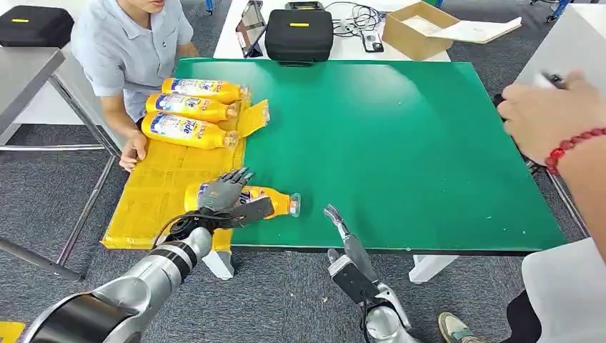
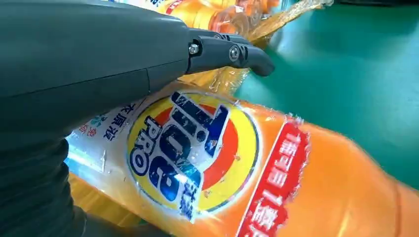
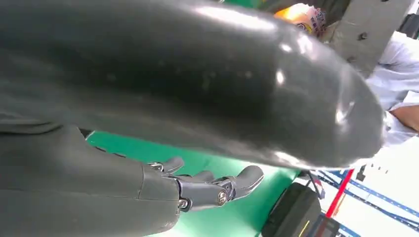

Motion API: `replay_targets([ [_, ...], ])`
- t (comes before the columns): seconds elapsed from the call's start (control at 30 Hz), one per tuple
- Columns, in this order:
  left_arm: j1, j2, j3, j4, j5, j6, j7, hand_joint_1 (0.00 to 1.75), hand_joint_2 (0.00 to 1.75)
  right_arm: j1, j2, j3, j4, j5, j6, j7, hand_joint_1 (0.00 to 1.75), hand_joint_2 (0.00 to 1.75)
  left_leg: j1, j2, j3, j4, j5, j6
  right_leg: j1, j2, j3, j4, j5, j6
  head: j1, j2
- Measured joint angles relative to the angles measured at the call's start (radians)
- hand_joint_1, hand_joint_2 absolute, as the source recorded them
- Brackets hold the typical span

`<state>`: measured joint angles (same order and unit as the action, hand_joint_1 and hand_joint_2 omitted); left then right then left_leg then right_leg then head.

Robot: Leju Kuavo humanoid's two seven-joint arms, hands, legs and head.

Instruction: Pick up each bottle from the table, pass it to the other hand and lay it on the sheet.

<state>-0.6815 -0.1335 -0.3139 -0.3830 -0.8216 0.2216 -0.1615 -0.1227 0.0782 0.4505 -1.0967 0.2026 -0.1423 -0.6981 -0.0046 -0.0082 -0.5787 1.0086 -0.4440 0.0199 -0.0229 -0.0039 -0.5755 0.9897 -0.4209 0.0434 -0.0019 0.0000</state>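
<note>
The green table mat (image 1: pixel 400 143) covers most of the table, and along its far-left side lies the yellow sheet (image 1: pixel 154 193). At the end of the sheet nearest the seated person (image 1: pixel 132 43), three orange detergent bottles (image 1: pixel 189 132) lie side by side. A fourth detergent bottle (image 1: pixel 268 202) lies across the sheet's edge, its body on the yellow, its cap over the green. The left hand (image 1: pixel 227 196) is open over that bottle's body, fingers extended. The right hand (image 1: pixel 343 239) hangs empty, fingers apart, at the mat's near edge. To finish well, I judge the bottle should be slid fully onto the sheet, parallel to the others, and released only once it rests flat, since it may roll.
</note>
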Motion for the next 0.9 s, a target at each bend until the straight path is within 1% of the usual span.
replay_targets([
  [0.03,0.004,-0.002,0.005,-0.002,0.033,-0.001,-0.037,0.00,1.75,0.000,0.000,0.000,0.000,0.000,-0.003,0.000,0.00,0.00,0.000,0.000,0.000,0.000,0.000,0.000,0.000,0.000,0.000,0.000,0.000,0.000,0.000,0.000],
  [0.13,0.037,-0.020,0.056,-0.038,0.208,-0.053,-0.212,0.00,1.75,0.006,-0.001,-0.001,0.000,-0.002,-0.014,0.000,0.00,0.00,0.000,0.000,-0.001,0.000,0.000,0.000,0.000,0.000,-0.001,0.000,0.000,0.000,0.000,0.000],
  [0.27,0.097,-0.043,0.119,-0.108,0.356,-0.150,-0.326,0.00,1.75,0.019,-0.003,-0.001,0.000,-0.007,-0.021,0.000,0.00,0.00,0.000,0.002,-0.003,0.000,0.000,0.000,0.000,0.001,-0.003,0.000,0.000,0.000,0.000,0.000],
  [0.37,0.135,-0.050,0.145,-0.173,0.398,-0.172,-0.347,0.00,1.75,0.030,-0.005,-0.001,0.000,-0.008,-0.024,0.000,0.00,0.00,0.000,0.001,-0.004,0.000,0.000,0.000,0.000,0.001,-0.005,0.000,0.000,0.000,0.000,0.000],
  [0.53,0.166,-0.053,0.166,-0.236,0.430,-0.180,-0.363,0.00,1.75,0.036,-0.006,-0.001,-0.001,-0.008,-0.027,0.000,0.00,0.00,0.000,0.001,-0.004,0.000,0.000,0.000,0.001,0.001,-0.005,0.000,0.000,0.000,0.000,0.000],
  [0.73,0.213,-0.053,0.166,-0.368,0.525,-0.155,-0.376,0.00,1.75,0.044,-0.011,-0.001,-0.002,-0.010,-0.037,0.000,0.00,0.00,0.000,0.001,-0.005,0.000,0.000,0.000,0.000,0.001,-0.005,0.000,0.000,0.000,0.000,0.000],
  [0.9,0.275,-0.053,0.144,-0.498,0.586,-0.145,-0.389,0.00,1.75,0.057,-0.016,-0.007,-0.012,-0.011,-0.055,0.000,0.00,0.00,0.000,0.001,-0.005,0.000,0.000,0.000,0.000,0.000,-0.006,0.000,0.000,0.000,0.000,0.000],
])
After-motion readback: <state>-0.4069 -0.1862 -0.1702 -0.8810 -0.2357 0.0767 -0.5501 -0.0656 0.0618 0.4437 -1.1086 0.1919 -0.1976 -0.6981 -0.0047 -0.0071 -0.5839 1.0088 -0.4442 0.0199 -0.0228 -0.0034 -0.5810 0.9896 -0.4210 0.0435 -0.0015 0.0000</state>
